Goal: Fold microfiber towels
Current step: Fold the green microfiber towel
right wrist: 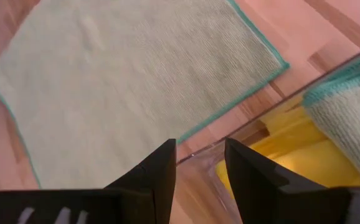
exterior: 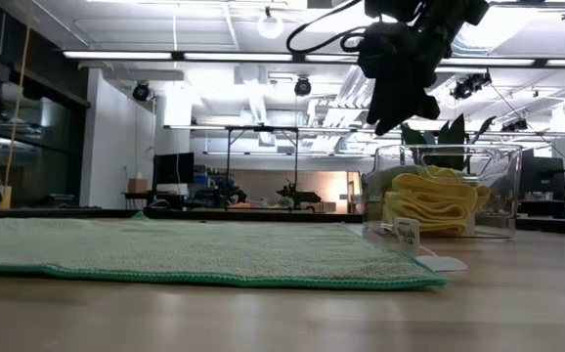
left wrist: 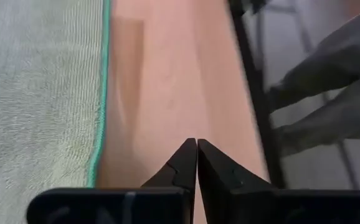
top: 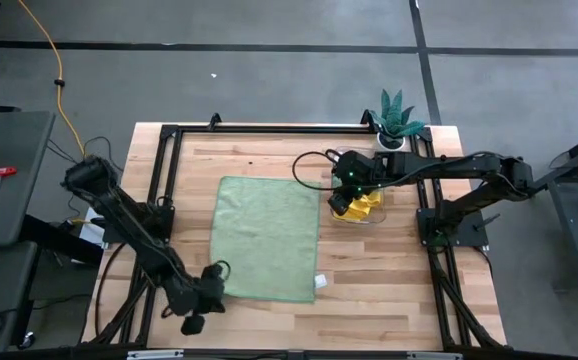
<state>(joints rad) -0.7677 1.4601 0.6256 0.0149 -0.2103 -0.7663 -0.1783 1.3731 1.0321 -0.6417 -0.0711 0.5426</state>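
A pale green microfiber towel (top: 267, 238) lies spread flat on the wooden table, also seen in the low view (exterior: 185, 252) and the right wrist view (right wrist: 130, 81). My left gripper (left wrist: 196, 163) is shut with nothing between its fingers. It hangs over bare wood just beside the towel's left edge (left wrist: 99, 124), near the towel's near left corner (top: 212, 283). My right gripper (right wrist: 198, 168) stands open above the rim of a clear bin (exterior: 444, 191), at the towel's far right side (top: 341, 200). Folded yellow towels (exterior: 429, 205) lie in the bin, a green one (right wrist: 348, 106) beside them.
A small potted plant (top: 397, 115) stands at the far right corner behind the bin. A white tag (exterior: 407, 233) sticks up at the towel's near right corner. Black frame rails (top: 164, 170) run along the table's sides. Bare wood lies along the near edge.
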